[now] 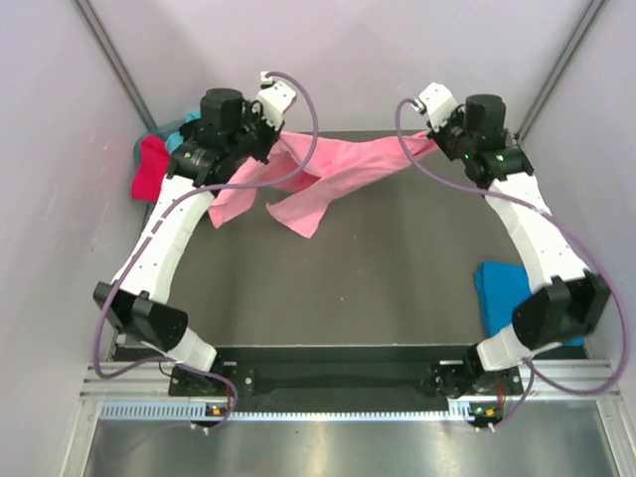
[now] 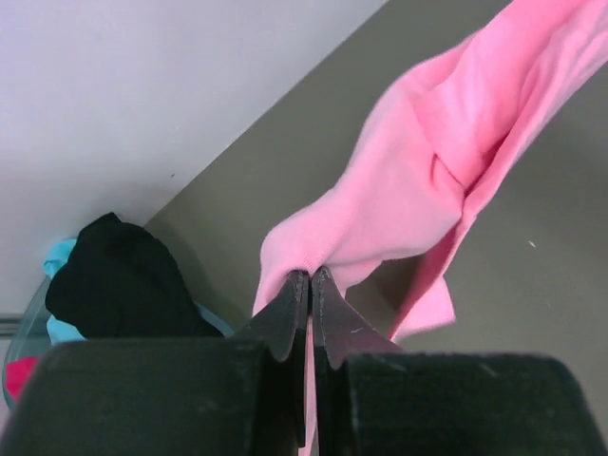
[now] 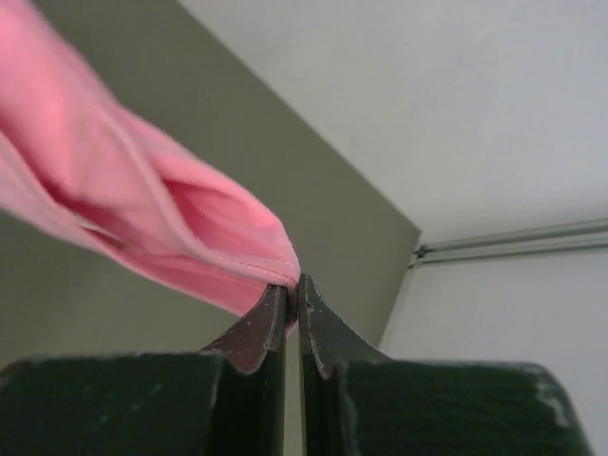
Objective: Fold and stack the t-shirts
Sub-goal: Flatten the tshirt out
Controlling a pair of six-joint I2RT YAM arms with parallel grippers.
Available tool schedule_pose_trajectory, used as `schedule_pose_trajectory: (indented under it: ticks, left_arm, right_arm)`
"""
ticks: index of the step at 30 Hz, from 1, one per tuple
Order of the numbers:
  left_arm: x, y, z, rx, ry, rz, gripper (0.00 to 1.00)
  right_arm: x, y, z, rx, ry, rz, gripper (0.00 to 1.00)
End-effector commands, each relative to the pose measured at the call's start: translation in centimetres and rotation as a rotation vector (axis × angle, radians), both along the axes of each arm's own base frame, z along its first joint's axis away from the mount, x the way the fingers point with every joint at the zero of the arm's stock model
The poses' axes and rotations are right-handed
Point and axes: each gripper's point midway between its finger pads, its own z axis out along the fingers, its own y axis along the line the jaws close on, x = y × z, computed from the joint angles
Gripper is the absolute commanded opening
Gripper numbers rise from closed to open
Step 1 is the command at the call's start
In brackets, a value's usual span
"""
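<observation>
A light pink t-shirt (image 1: 328, 177) hangs stretched between my two grippers above the far part of the table. My left gripper (image 1: 270, 139) is shut on its left end; in the left wrist view (image 2: 311, 275) the cloth (image 2: 446, 142) bunches at the tips. My right gripper (image 1: 434, 139) is shut on its right end; in the right wrist view (image 3: 293, 283) the hem (image 3: 161, 218) is pinched. A folded blue t-shirt (image 1: 497, 298) lies at the right, partly under the right arm. Red (image 1: 151, 169), teal and black (image 2: 119, 275) shirts are piled at the far left.
White walls close in the table on the left, back and right. The pile at the far left sits against the left wall. A metal rail (image 1: 338, 383) with the arm bases runs along the near edge.
</observation>
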Motion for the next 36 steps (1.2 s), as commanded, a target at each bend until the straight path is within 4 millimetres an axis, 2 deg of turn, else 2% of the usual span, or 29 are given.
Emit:
schedule_pose_trajectory:
  ticks: [1, 2, 3, 4, 5, 6, 8, 11, 13, 14, 15, 16, 17, 18, 19, 20, 21, 22, 23, 24, 25, 26, 27, 28, 29, 31, 32, 34, 36]
  left_arm:
    - [-3.8, 0.4, -1.5, 0.027, 0.06, -0.071, 0.0]
    - [-4.9, 0.3, -1.7, 0.027, 0.078, -0.096, 0.0]
    - [-6.0, 0.5, -2.7, 0.029, 0.11, -0.105, 0.0]
    - [-7.3, 0.7, -2.0, 0.018, 0.104, -0.117, 0.0]
    - [-8.4, 0.3, -2.3, 0.011, 0.123, -0.155, 0.0]
    - [-9.4, 0.5, -3.4, 0.02, 0.161, -0.166, 0.0]
    - [-10.5, 0.7, -3.7, 0.016, 0.167, -0.177, 0.0]
    - [-10.8, 0.3, -5.5, 0.029, 0.188, -0.221, 0.0]
    - [-9.5, -0.8, -5.7, 0.02, 0.168, -0.257, 0.02]
    - [-8.7, -1.2, -5.7, 0.018, 0.157, -0.27, 0.02]
    - [-6.8, -1.9, -7.5, 0.026, 0.188, -0.271, 0.03]
    - [-4.9, -2.2, -7.9, 0.036, 0.167, -0.256, 0.04]
    - [-2.6, -2.5, -7.5, 0.036, 0.138, -0.224, 0.04]
    - [0.7, -2.3, -11.3, 0.065, 0.21, -0.138, 0.02]
    - [2.9, -2.3, -12.2, 0.07, 0.214, -0.095, 0.02]
    - [5.8, -2.4, -9.5, 0.049, 0.155, -0.054, 0.05]
    - [8.6, -2.7, -13.7, 0.054, 0.251, -0.001, 0.1]
    - [10.2, -2.5, -13.5, 0.045, 0.261, 0.048, 0.16]
    - [11.6, -2.4, -9.5, 0.007, 0.21, 0.082, 0.28]
    - [12.7, -2.6, -11.3, -0.008, 0.258, 0.121, 0.31]
    - [12.9, -2.6, -10.6, -0.022, 0.251, 0.133, 0.34]
    - [12.8, -2.8, -11.4, -0.027, 0.265, 0.127, 0.37]
    - [11.8, -2.8, -9.8, -0.051, 0.245, 0.119, 0.38]
    - [11.1, -2.9, -10.3, -0.057, 0.255, 0.105, 0.4]
    - [9.4, -3.2, -12.4, -0.056, 0.3, 0.07, 0.43]
    - [7.2, -3.5, -14.9, -0.013, 0.385, 0.026, 0.43]
    - [5.6, -3.8, -16.5, 0.009, 0.445, -0.032, 0.48]
    - [4.5, -3.5, -18.8, 0.034, 0.489, -0.034, 0.49]
    - [4.9, -3.3, -19.2, 0.044, 0.467, -0.025, 0.5]
  right_arm:
    - [-7.4, 2.6, 2.4, 0.168, 0.011, 0.113, 0.0]
    - [-9.5, 2.4, 3.7, 0.172, -0.023, 0.125, 0.0]
    - [-10.6, 2.4, 1.8, 0.16, 0.019, 0.131, 0.0]
    - [-11.5, 2.2, 1.7, 0.156, 0.015, 0.136, 0.0]
    - [-12.9, 1.6, 2.5, 0.145, -0.025, 0.134, 0.0]
    - [-13.2, 1.1, 1.0, 0.134, -0.02, 0.118, 0.0]
    - [-13.8, 0.2, 1.4, 0.117, -0.066, 0.094, 0.0]
    - [-12.7, 0.1, 0.6, 0.123, -0.07, 0.075, 0.0]
    - [-11.0, -0.7, 0.7, 0.142, -0.086, 0.033, 0.0]
    - [-9.3, -0.8, -1.1, 0.144, -0.041, 0.012, 0.0]
    - [-7.8, -1.5, -0.8, 0.15, -0.06, -0.012, 0.0]
    - [-6.5, -1.8, -1.4, 0.141, -0.045, -0.035, 0.0]
    - [-3.8, -1.7, -2.5, 0.136, -0.006, -0.055, 0.0]
    - [-2.3, -2.3, -3.2, 0.132, 0.016, -0.084, 0.0]
    - [-0.9, -2.5, -3.7, 0.136, 0.035, -0.103, 0.0]
    - [2.1, -2.5, -4.3, 0.151, 0.058, -0.129, 0.0]
    - [3.0, -2.9, -5.6, 0.148, 0.121, -0.149, 0.0]
    - [4.1, -3.1, -6.3, 0.147, 0.161, -0.161, 0.0]
    - [6.7, -2.9, -6.7, 0.149, 0.186, -0.17, 0.0]
    - [6.3, -3.3, -8.8, 0.135, 0.284, -0.187, 0.0]
    - [6.7, -3.3, -9.7, 0.133, 0.318, -0.193, 0.0]
    - [7.4, -3.3, -11.1, 0.125, 0.355, -0.197, 0.0]
    - [6.9, -3.5, -12.4, 0.121, 0.403, -0.202, 0.0]
    - [6.5, -3.4, -12.4, 0.133, 0.407, -0.206, 0.0]
    - [6.0, -3.5, -14.2, 0.133, 0.433, -0.21, 0.0]
    - [5.2, -3.6, -14.6, 0.136, 0.437, -0.215, 0.0]
    - [4.5, -3.7, -15.8, 0.131, 0.465, -0.22, 0.0]
    - [3.8, -3.6, -16.3, 0.131, 0.481, -0.216, 0.0]
    - [3.3, -3.5, -16.9, 0.135, 0.497, -0.209, 0.0]
